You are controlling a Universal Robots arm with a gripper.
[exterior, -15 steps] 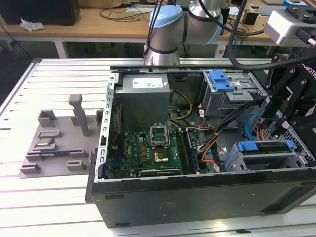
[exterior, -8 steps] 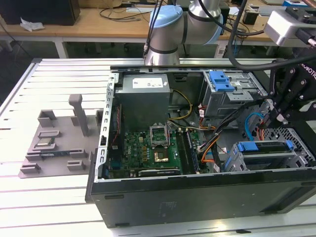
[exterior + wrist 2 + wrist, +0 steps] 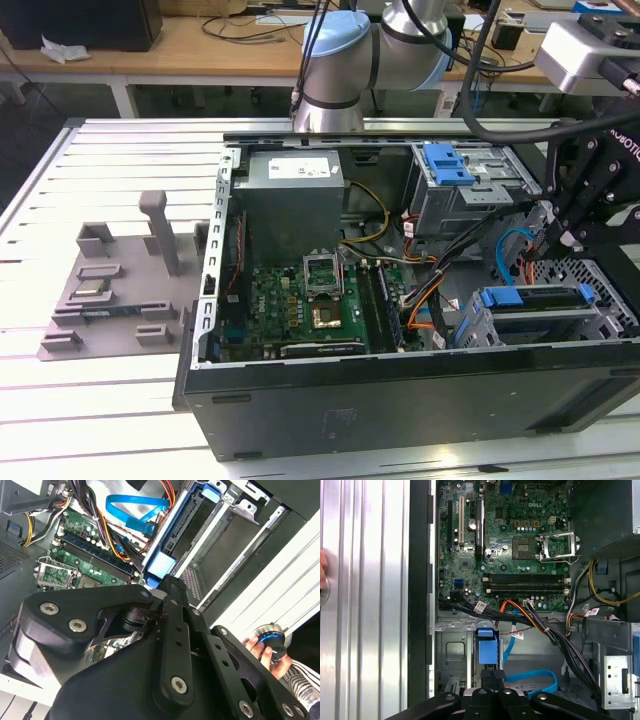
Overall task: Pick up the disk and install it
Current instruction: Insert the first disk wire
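Note:
The disk [image 3: 545,300], dark with a blue bracket, lies in the metal drive cage at the front corner of the open computer case, on the exterior view's right. My gripper [image 3: 548,240] hangs just above it, fingers pressed together with nothing between them. In the second wrist view the disk [image 3: 180,530] shows edge-on, and the gripper [image 3: 170,582] tip sits right at the bracket's blue tab [image 3: 161,565]. In the first wrist view the gripper [image 3: 493,677] points at the same blue tab [image 3: 487,647]. Whether the tip touches the tab I cannot tell.
Inside the case are the motherboard [image 3: 300,300], a grey power-supply box [image 3: 295,190], an upper drive cage with a blue latch [image 3: 448,165] and loose cables [image 3: 440,290], including a blue one [image 3: 535,677]. A grey fixture [image 3: 110,290] lies on the slotted table. A person's hand [image 3: 265,647] holds a knob.

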